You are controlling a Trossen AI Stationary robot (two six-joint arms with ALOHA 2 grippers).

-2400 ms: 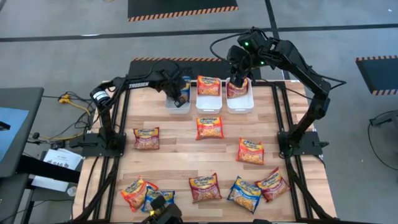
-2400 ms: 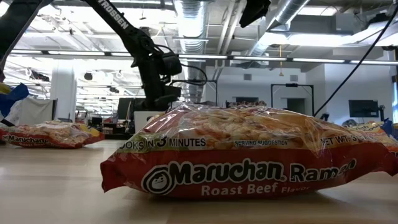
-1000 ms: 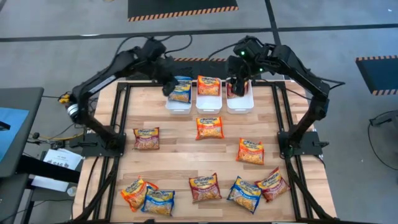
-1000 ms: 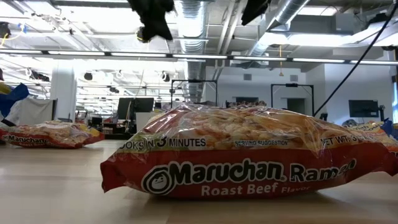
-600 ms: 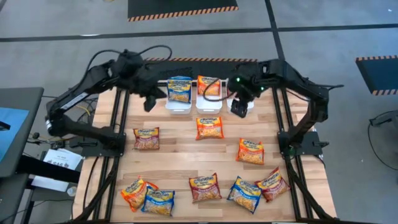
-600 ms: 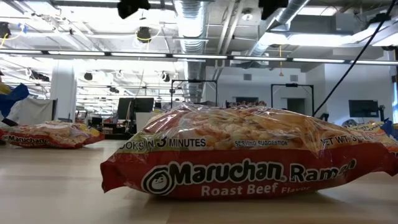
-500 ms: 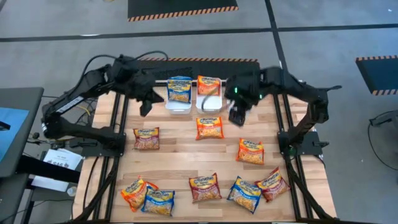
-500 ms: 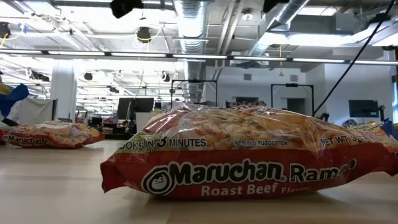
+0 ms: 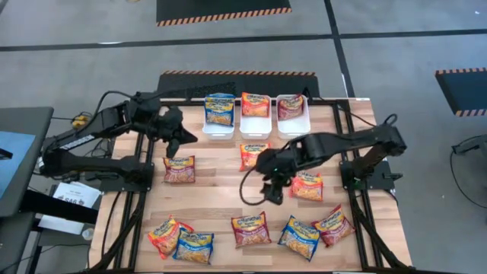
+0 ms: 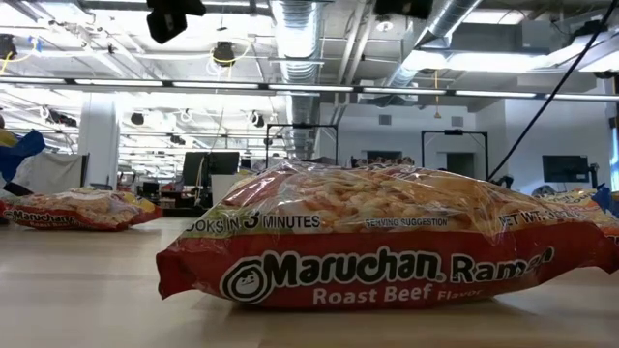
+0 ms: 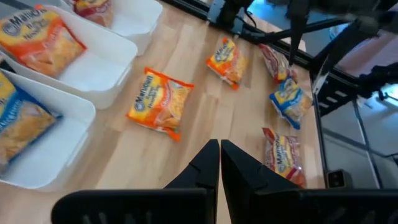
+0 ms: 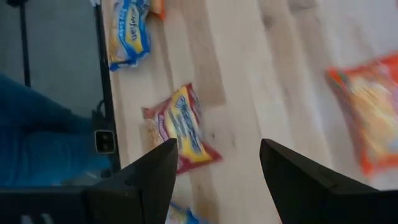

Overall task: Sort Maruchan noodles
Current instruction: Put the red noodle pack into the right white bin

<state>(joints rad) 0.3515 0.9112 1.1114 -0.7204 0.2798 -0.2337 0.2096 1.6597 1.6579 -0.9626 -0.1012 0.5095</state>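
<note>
Three white trays stand at the table's far edge: a blue Maruchan packet (image 9: 219, 109) lies in the left one, an orange packet (image 9: 255, 104) in the middle, a dark red one (image 9: 290, 106) in the right. Several more packets lie flat on the wood, among them a dark red packet (image 9: 179, 169), two orange ones (image 9: 256, 154) (image 9: 307, 185) and a dark red one (image 9: 251, 228). My left gripper (image 9: 173, 141) (image 11: 215, 155) hovers shut just beyond the left dark red packet. My right gripper (image 9: 272, 190) (image 12: 214, 168) hangs open over the table's middle, between the orange packets and the near dark red one (image 12: 180, 127).
Along the near edge lie an orange and a blue packet (image 9: 183, 242), another blue one (image 9: 298, 237) and a dark red one (image 9: 333, 226). A Roast Beef packet (image 10: 387, 242) fills the low view. Bare wood (image 9: 221, 190) shows between the packets at mid-table.
Both arms have drawn back from the trays. My left gripper has moved from beside the left tray toward the table's left and near side. My right gripper has left the right tray, where a dark red packet now lies, and swept toward the near edge to mid-table.
</note>
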